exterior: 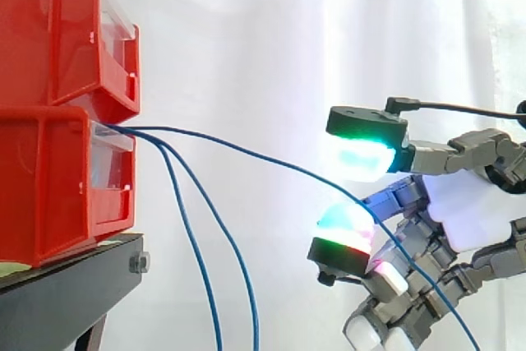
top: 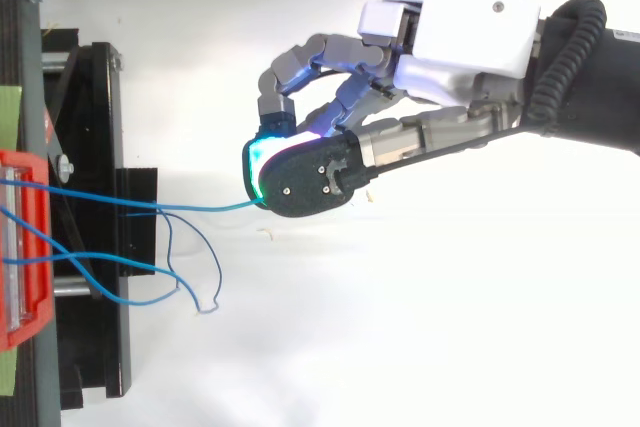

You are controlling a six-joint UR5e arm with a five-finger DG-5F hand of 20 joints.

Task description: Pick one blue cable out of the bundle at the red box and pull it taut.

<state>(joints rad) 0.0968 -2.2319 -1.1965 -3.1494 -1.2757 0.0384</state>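
You are looking at the picking step, not yet the pull. One cable [exterior: 246,152] is leaving the front lip of the lower box [exterior: 49,187], which is sitting at the stand's [exterior: 74,277] front edge. It is running out in a shallow arc, well clear of that edge, to the robot hand [exterior: 460,211]. There it is passing through the gap between the upper pad [exterior: 362,158] and the lower pad [exterior: 345,228], then dropping away below the hand. The other two cables [exterior: 205,285] are hanging down just in front of the stand, apart from the chosen one.

Next, I judge, you are wanting the pads closed on that one cable. Then comes a straight draw away from the lower box until the arc is gone.

The robot hand is not gripping. In the side view the two glowing pads are standing apart with a clear gap between them, the remaining fingers curling underneath. The cable is probably lying on the lower pad, though you cannot be sure it is touching rather than passing in front.

The arm is reaching in level from the right. The hand is turned on edge, one pad above the other, both pointing towards the stand.
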